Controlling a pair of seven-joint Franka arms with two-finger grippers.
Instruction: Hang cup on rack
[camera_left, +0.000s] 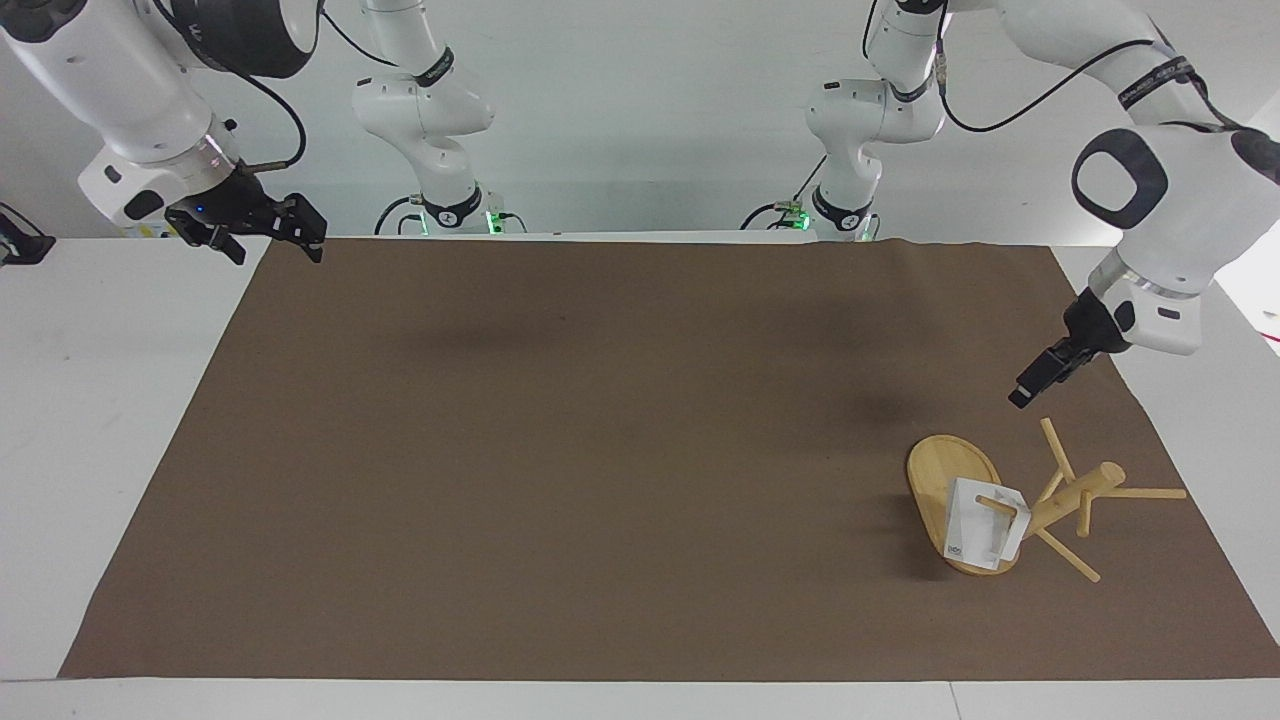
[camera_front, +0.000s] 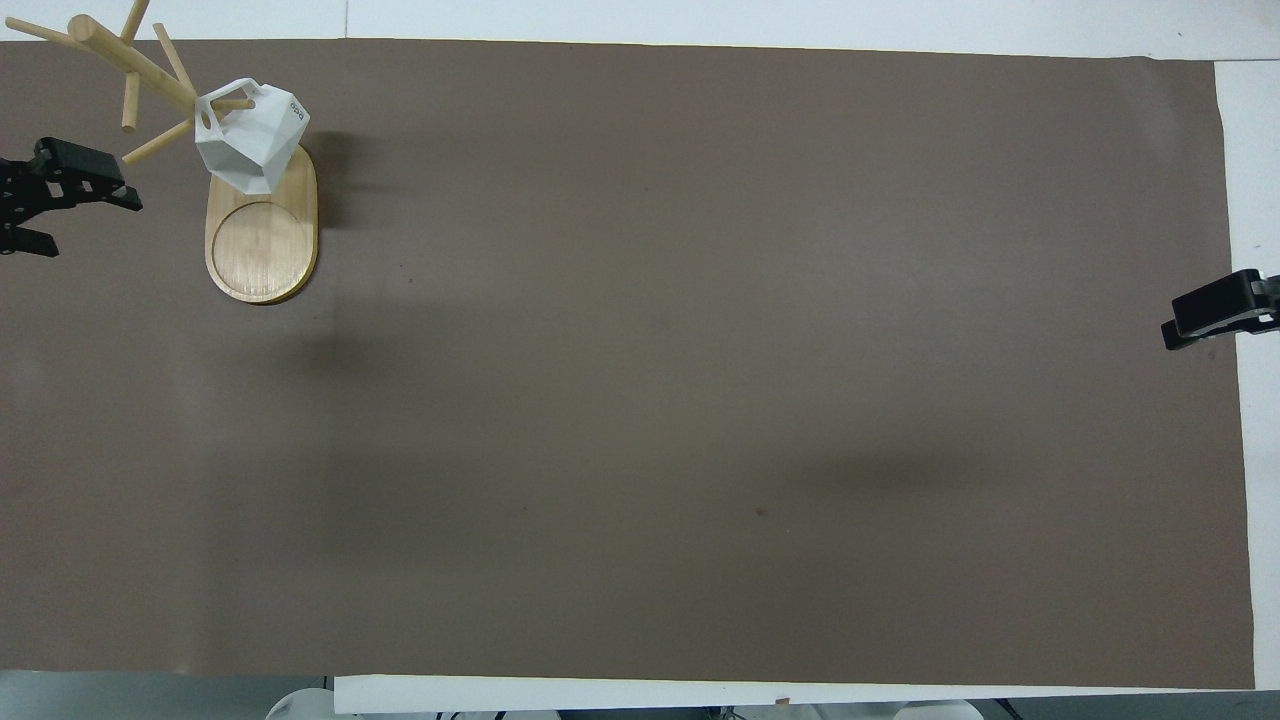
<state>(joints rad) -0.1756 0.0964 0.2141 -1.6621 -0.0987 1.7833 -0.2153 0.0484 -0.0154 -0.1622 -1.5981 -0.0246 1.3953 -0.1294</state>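
White cup (camera_left: 981, 537) hangs on rack (camera_left: 1040, 500) peg, base down | left gripper (camera_front: 60, 195) jaws open | right gripper (camera_left: 262, 228) jaws open

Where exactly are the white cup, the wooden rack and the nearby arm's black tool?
Small white faceted cup (camera_left: 982, 536), facing view: its side wall.
Light bamboo peg rack (camera_left: 935, 470), facing view: bare oval base.
Left arm's black tool (camera_left: 1024, 391), facing view: its tips, over the brown mat.

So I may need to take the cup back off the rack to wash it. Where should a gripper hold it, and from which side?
Probably by the faceted body of the cup, not the handle, since a peg of the rack runs through the handle. Come from the side away from the post, over the oval base, where the body hangs free. The left gripper is the one beside the rack.
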